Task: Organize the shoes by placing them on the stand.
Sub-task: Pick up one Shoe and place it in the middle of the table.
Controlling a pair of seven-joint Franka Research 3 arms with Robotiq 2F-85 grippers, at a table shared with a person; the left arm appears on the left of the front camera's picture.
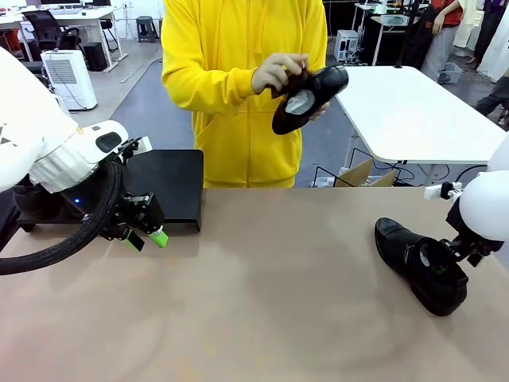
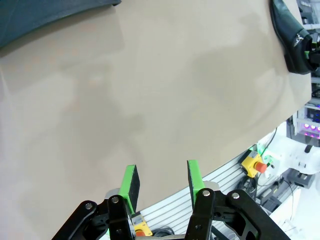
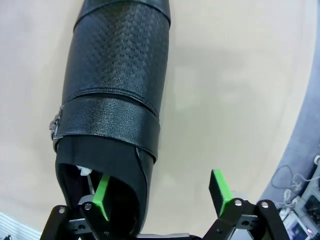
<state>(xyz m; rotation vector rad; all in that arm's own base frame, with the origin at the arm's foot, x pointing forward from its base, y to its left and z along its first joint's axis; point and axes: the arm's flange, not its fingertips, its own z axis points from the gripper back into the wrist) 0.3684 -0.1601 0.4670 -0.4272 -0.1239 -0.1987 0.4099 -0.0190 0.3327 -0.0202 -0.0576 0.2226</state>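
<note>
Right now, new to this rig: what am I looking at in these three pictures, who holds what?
Two white robot arms share a tan table with a person in yellow. The front picture looks across the table from between the arms; the other two come from cameras on each wrist, looking along the fingers. The left hand is open and empty, near the black stand. The right hand is open, one finger inside the black shoe lying on the table, the other outside it. The person holds a second shoe in the air.
</note>
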